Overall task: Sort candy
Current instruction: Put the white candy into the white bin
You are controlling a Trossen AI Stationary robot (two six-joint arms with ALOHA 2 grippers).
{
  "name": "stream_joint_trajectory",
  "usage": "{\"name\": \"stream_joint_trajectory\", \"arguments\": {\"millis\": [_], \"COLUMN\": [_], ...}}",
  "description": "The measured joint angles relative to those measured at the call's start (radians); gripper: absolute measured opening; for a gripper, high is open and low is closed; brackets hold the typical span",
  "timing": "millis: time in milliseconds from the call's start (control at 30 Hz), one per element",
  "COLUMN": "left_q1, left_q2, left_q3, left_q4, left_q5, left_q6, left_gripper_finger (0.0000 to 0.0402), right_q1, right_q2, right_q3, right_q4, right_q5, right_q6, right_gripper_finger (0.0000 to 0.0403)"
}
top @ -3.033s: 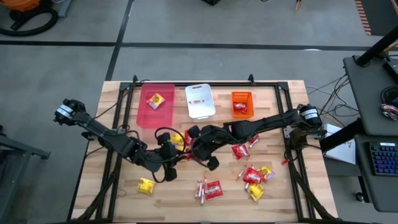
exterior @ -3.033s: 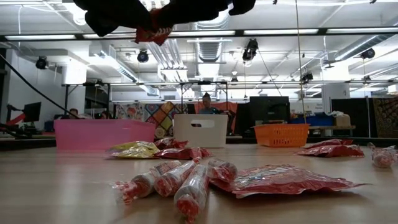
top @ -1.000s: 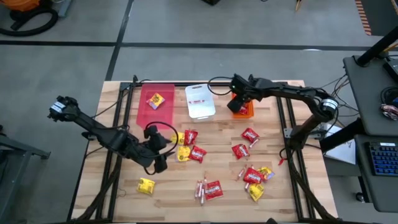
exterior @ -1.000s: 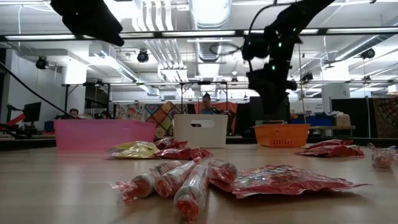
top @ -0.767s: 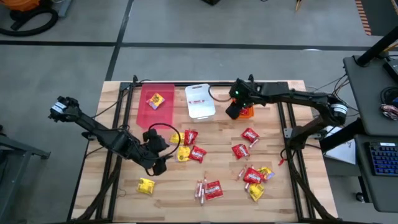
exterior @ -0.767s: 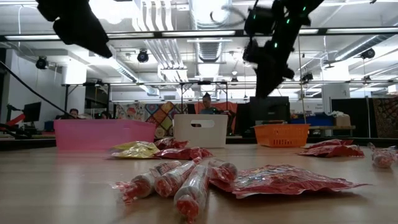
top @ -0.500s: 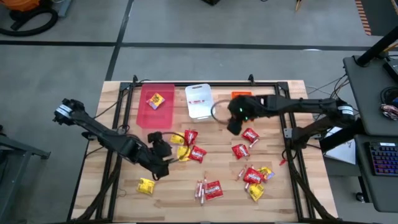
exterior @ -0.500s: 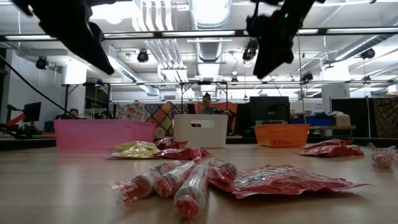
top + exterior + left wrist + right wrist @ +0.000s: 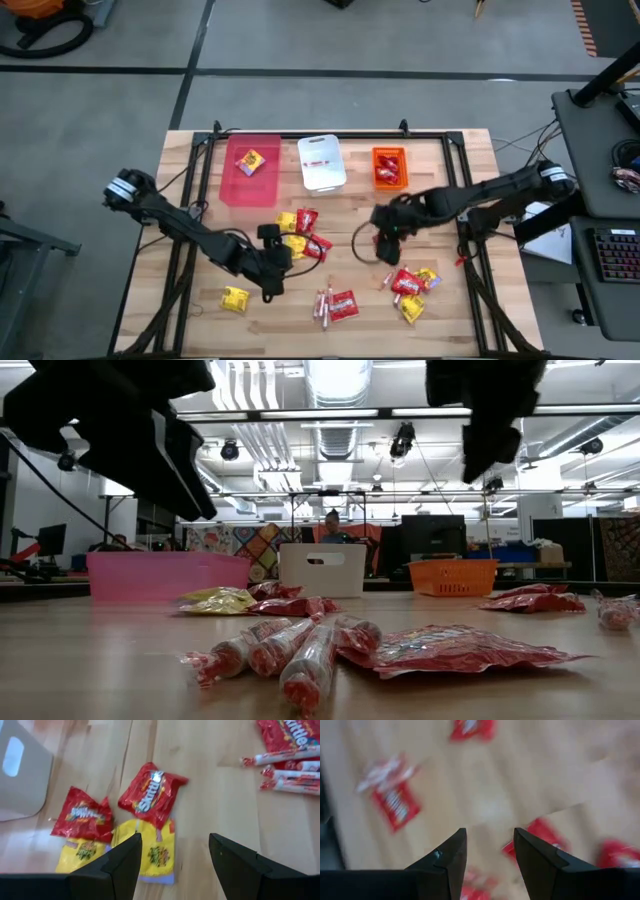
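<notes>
The candy lies scattered on the wooden table (image 9: 200, 310). A cluster of red and yellow packets (image 9: 302, 236) lies at the centre, with sticks (image 9: 324, 303) and a red packet (image 9: 344, 305) near the front. More packets (image 9: 411, 287) lie front right, and one yellow packet (image 9: 234, 298) front left. My left gripper (image 9: 280, 262) hangs open just near-left of the centre cluster; its wrist view shows a red packet (image 9: 150, 795) and a yellow packet (image 9: 155, 855) ahead of the gripper (image 9: 175, 838). My right gripper (image 9: 386, 248) hangs open and empty above the table, right of centre.
Three bins stand in a row at the far edge: pink (image 9: 232, 185) with a yellow packet, white (image 9: 322, 178) with a stick, orange (image 9: 389, 155) with red packets. A black frame (image 9: 455, 160) runs around the table. A person sits in the room beyond.
My right gripper has swung from over the orange bin toward the near edge and now hangs right of the table's centre, still open. My left gripper has sunk and gone a little toward the right and near edges, beside the centre cluster. No candy has moved.
</notes>
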State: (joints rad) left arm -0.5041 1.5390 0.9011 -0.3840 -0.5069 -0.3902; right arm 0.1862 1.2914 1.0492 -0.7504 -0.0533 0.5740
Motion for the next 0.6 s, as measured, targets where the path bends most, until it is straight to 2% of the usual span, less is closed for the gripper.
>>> {"name": "stream_joint_trajectory", "arguments": {"millis": [100, 300, 600], "left_q1": [0.000, -0.002, -0.015], "left_q2": [0.007, 0.005, -0.039], "left_q3": [0.000, 0.000, 0.000], "left_q4": [0.004, 0.008, -0.001], "left_q5": [0.001, 0.001, 0.001], "left_q6": [-0.008, -0.065, -0.062], "left_gripper_finger": [0.0214, 0.0214, 0.0214], "right_q1": [0.077, 0.197, 0.233], "right_q2": [0.026, 0.127, 0.306], "right_q3": [-0.007, -0.009, -0.010], "right_q4": [-0.004, -0.060, -0.057], "right_q5": [-0.057, -0.051, -0.025], "right_q6": [-0.104, -0.182, -0.257], "right_gripper_finger": [0.0148, 0.0129, 0.0131]}}
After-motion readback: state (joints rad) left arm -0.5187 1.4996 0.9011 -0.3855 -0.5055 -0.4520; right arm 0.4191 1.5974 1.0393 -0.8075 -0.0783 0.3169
